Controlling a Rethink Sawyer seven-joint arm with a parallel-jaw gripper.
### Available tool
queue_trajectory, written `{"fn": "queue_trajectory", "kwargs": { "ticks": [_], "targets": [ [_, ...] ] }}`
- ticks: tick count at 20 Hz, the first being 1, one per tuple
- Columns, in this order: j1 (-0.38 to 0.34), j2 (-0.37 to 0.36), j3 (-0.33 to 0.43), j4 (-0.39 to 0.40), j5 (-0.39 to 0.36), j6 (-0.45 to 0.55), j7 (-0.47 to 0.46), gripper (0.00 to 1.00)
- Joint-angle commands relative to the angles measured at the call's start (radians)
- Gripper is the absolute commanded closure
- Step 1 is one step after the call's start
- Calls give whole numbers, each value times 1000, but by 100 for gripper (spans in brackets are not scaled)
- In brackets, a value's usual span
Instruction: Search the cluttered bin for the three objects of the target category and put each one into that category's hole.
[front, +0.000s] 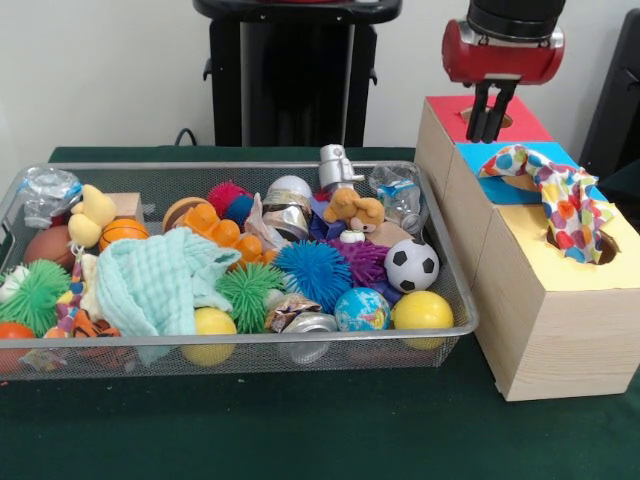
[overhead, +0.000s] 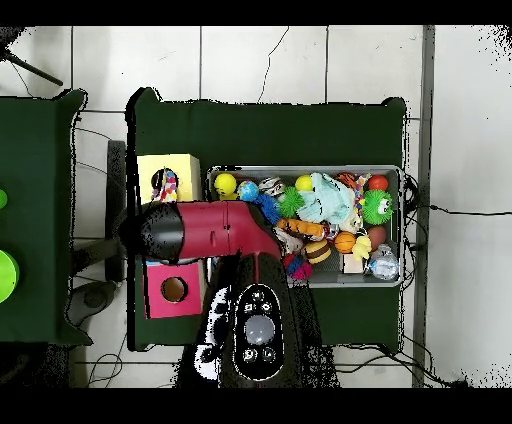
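My gripper (front: 487, 125) hangs above the blue top (front: 520, 120) of the wooden box. Its two black fingers (front: 497, 110) are closed together with nothing between them. A polka-dot cloth (front: 560, 200) lies draped from the blue top (front: 480, 160) into the hole in the yellow top (front: 560, 250). In the wire bin (front: 240, 345) a pale green cloth (front: 160, 280) lies over the toys on the left. Seen from overhead, the arm's red body (overhead: 215, 230) covers the gripper and the blue top. The dotted cloth (overhead: 168, 185) shows on the yellow top.
The bin holds several balls: a soccer ball (front: 411, 264), yellow balls (front: 421, 312), a globe ball (front: 361, 309), and spiky blue (front: 314, 272) and green (front: 247, 290) ones. There are also plush toys, crushed cans and plastic bags. The bin (overhead: 305, 172) stands close beside the box (front: 560, 340).
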Motion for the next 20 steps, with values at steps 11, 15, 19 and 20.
{"fn": "queue_trajectory", "kwargs": {
  "ticks": [11,15,19,20],
  "targets": [
    [19,-99,65,223,58,1,130,100],
    [45,-53,75,220,75,-73,173,100],
    [45,38,100,187,91,-179,172,100],
    [47,53,100,178,91,-192,173,100]
  ]
}}
